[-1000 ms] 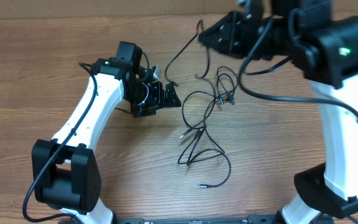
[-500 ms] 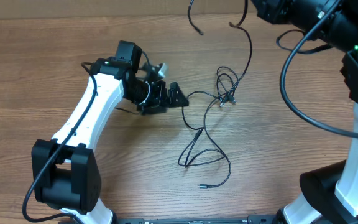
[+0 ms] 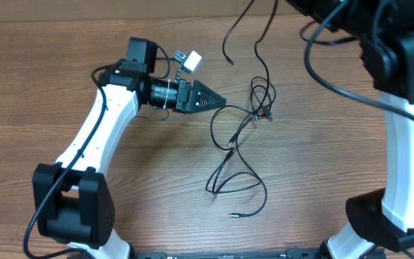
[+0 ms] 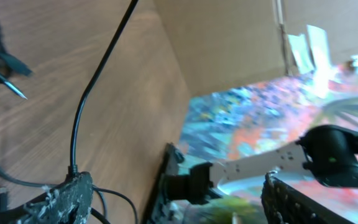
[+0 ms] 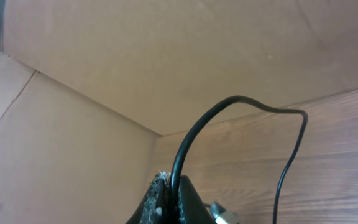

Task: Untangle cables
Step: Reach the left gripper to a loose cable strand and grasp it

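Note:
Several thin black cables lie tangled at mid-table. A loop trails toward the front and ends in a silver-tipped plug. My left gripper points right at the tangle's left side. In the left wrist view it is wide open, and one cable runs up from beside its left finger. My right gripper is shut on a black cable and held high. In the overhead view this strand rises off the top edge, where the gripper is out of frame.
A brown cardboard wall stands along the table's far edge. The right arm reaches over the back right corner. A loose cable end hangs near the back. Thick arm cables loop at right.
My left gripper has rolled and moved right and toward the back, up to the tangle. My right gripper has lifted its cable higher, and the strands near the back have shifted.

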### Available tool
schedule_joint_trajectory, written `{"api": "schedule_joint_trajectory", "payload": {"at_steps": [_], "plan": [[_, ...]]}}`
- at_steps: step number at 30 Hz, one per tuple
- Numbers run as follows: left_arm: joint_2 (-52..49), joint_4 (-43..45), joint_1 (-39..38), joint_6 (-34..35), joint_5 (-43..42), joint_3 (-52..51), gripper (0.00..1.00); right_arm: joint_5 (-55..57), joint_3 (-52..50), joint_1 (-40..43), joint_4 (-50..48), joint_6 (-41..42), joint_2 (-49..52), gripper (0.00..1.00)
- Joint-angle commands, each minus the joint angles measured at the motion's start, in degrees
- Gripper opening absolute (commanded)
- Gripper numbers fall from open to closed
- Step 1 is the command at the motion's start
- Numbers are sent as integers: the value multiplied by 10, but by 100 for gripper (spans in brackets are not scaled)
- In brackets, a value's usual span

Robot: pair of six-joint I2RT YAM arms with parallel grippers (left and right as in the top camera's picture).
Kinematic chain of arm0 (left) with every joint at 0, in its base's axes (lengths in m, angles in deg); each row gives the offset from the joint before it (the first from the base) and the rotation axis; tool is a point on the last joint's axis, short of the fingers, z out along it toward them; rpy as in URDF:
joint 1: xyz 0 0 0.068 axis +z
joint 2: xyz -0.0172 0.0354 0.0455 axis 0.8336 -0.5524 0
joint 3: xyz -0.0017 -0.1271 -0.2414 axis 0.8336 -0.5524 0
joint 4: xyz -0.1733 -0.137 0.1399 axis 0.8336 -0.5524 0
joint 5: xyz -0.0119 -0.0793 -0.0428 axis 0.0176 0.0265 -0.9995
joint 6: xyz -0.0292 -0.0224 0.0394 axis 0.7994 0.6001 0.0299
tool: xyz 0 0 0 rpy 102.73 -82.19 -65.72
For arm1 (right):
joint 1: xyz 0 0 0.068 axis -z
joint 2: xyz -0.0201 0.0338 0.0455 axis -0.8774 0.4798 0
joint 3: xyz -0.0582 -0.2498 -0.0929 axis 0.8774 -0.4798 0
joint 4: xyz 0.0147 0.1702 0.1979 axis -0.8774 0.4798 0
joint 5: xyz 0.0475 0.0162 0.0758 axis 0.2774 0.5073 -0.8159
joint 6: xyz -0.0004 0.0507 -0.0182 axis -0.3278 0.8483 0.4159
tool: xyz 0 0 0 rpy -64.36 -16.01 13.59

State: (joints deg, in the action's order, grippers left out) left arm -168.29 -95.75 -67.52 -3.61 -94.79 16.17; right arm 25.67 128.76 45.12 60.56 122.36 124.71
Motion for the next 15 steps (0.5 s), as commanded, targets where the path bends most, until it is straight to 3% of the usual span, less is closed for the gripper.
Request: {"api": "schedule_joint_trajectory", "payload": {"at_steps": [1,6,9,12,15], "plan": [[70,5,8,31,76,47,84,-40,-36,-4,-64,58,7,4],[155,24,8,96,203,81,83,-34,-80,-34,-136,145,26,4],[189,40,8,127,257,82,83,-32,-87,-46,-136,151,38,4],[215,57,8,136,305,82,84,-33,-89,-61,-132,170,52,4],[224,79,8,136,343,82,84,-42,-89,-79,-132,246,64,4]]}}
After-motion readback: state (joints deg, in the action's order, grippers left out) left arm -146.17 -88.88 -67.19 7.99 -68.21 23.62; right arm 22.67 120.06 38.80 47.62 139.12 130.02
